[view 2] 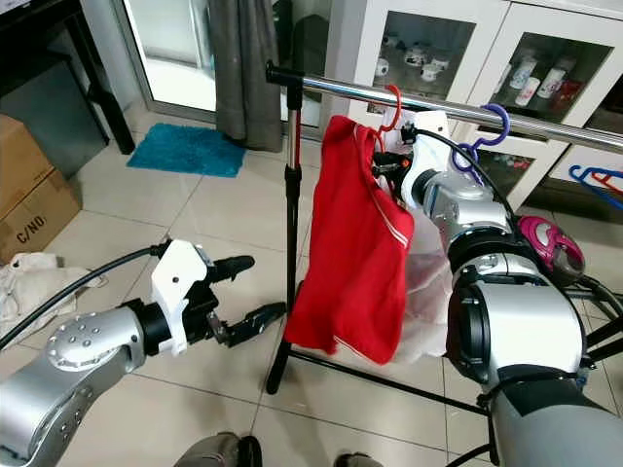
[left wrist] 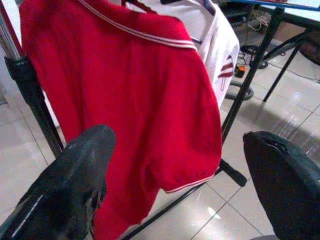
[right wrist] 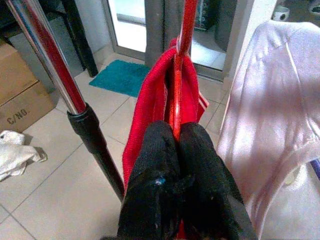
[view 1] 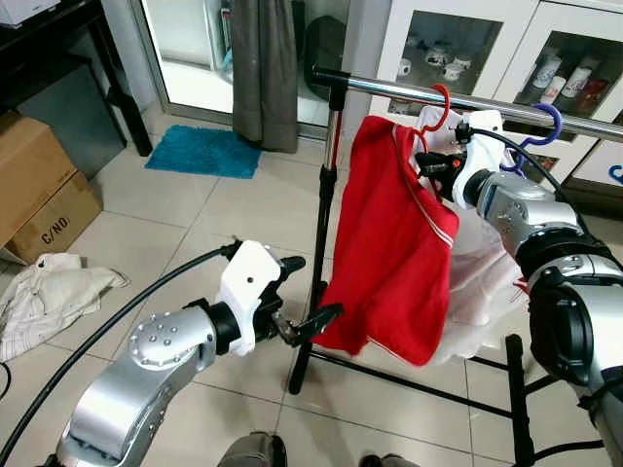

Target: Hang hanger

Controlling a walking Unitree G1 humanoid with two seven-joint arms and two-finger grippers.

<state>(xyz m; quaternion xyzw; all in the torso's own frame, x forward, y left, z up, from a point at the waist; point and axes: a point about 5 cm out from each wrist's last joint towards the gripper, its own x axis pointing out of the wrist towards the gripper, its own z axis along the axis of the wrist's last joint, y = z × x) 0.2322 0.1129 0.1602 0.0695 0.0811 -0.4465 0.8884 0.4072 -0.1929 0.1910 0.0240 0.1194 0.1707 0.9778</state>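
- A brown cardboard box [view 1: 34, 190] sits at far left on the tiled floor; its side reads "C/NO." in black, the only writing legible here.
- The left gripper [view 1: 297, 297] hovers low beside the hem of a red shirt [view 1: 394, 248], fingers spread apart and holding nothing.
- A chrome rail [view 1: 399, 92] crosses the top of the rack, and the red hanger [view 1: 440, 102] carrying the shirt has its hook over it.
- The right gripper [right wrist: 175, 165] is clamped on the hanger's neck just below the hook (the wrist view shows both fingers pressed around the red plastic).
- A blue hanger [view 1: 545, 125] with a white shirt [view 1: 477, 282] hangs just beside it.
- Judgement: the hanging step looks nearly finished; next comes releasing the neck and drawing back without dragging the hook off.
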